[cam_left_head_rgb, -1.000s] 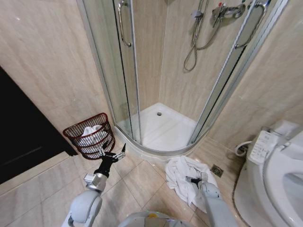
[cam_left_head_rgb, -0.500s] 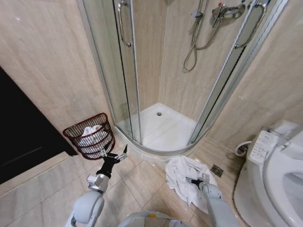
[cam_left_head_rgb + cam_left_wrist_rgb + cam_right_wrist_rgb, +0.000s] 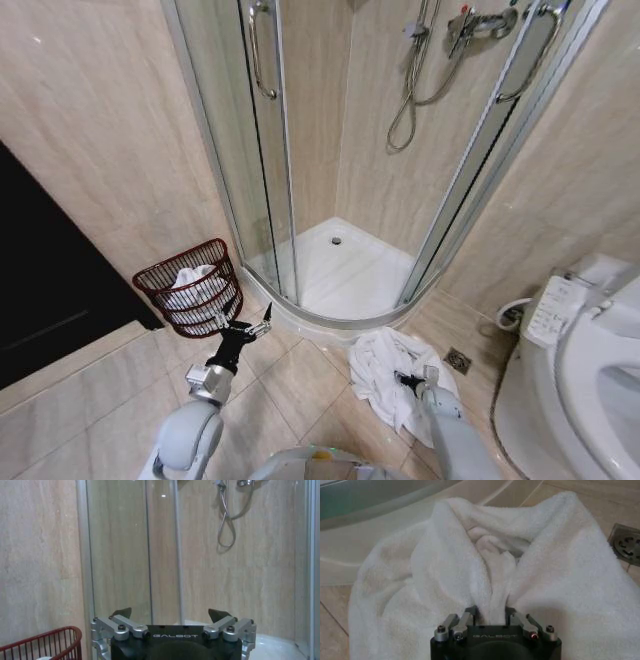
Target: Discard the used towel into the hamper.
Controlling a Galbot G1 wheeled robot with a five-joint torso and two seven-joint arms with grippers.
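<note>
The used towel (image 3: 383, 368) lies crumpled and white on the floor tiles in front of the shower tray. My right gripper (image 3: 412, 379) is down on it. In the right wrist view the towel (image 3: 470, 566) has a ridge of cloth pinched between the closing fingers (image 3: 470, 614). The hamper (image 3: 218, 298), a dark red open-weave basket with white cloth inside, stands against the left wall. Its rim (image 3: 55, 639) also appears in the left wrist view. My left gripper (image 3: 244, 327) hovers open just right of the hamper, and in the left wrist view the gripper (image 3: 170, 613) holds nothing.
The curved glass shower enclosure (image 3: 270, 150) and its raised white tray (image 3: 345, 275) sit straight ahead. A toilet (image 3: 585, 360) stands at the right, with a floor drain (image 3: 459, 360) beside the towel. A dark doorway (image 3: 50, 280) opens at the left.
The left gripper has drifted slightly to the right beside the hamper. The right gripper stays on the towel, and the cloth around it has bunched a little.
</note>
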